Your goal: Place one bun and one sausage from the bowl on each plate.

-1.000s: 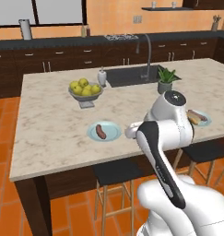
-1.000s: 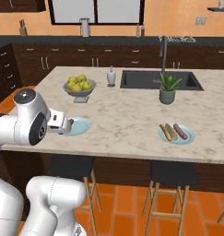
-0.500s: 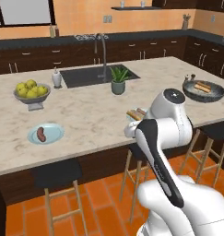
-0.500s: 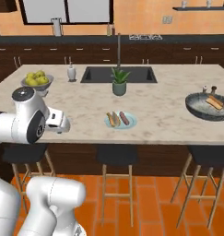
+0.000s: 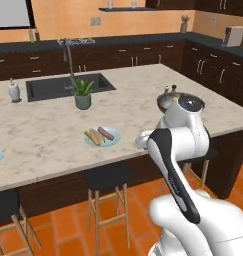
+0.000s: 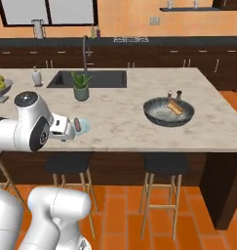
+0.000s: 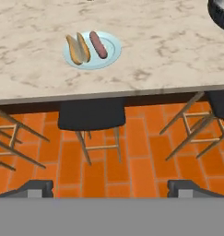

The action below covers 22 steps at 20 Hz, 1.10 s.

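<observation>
The base has driven on to the right along the counter. The bowl with a bun sits near the right end. A plate near the front edge holds bun and sausage. The gripper hangs with jaws wide apart, holding nothing.

White arm folded upright close over its base, elbow raised high, wrist bent forward, gripper pointing outward and down, jaws spread wide, nothing between fingertips.
</observation>
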Motion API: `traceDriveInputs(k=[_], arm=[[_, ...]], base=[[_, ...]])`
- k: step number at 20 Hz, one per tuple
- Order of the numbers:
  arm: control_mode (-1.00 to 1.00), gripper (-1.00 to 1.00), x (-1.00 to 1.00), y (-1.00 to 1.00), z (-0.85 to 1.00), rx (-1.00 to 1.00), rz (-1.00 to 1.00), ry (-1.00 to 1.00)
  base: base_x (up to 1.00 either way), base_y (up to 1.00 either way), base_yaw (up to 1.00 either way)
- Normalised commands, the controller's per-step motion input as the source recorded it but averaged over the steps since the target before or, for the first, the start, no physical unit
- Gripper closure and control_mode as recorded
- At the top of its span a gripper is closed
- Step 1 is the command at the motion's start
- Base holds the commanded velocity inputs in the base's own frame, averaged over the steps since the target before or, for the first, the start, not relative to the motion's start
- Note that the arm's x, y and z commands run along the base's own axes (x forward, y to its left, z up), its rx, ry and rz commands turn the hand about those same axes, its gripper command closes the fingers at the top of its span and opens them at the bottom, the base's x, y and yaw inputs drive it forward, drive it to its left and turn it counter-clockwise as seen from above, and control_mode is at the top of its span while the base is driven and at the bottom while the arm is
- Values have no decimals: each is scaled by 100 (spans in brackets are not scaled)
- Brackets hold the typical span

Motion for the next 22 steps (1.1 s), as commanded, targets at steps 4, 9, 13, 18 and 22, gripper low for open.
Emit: traceDriveInputs(k=[4,9,13,18,22], arm=[[100,-100,0,0,0,0,0,0],[100,-100,0,0,0,0,0,0],[100,-100,0,0,0,0,0,0],[100,-100,0,0,0,0,0,0],[100,-100,0,0,0,0,0,0]], base=[[18,-100,18],[44,-100,27],[46,-100,29],[17,-93,36],[35,-62,5]])
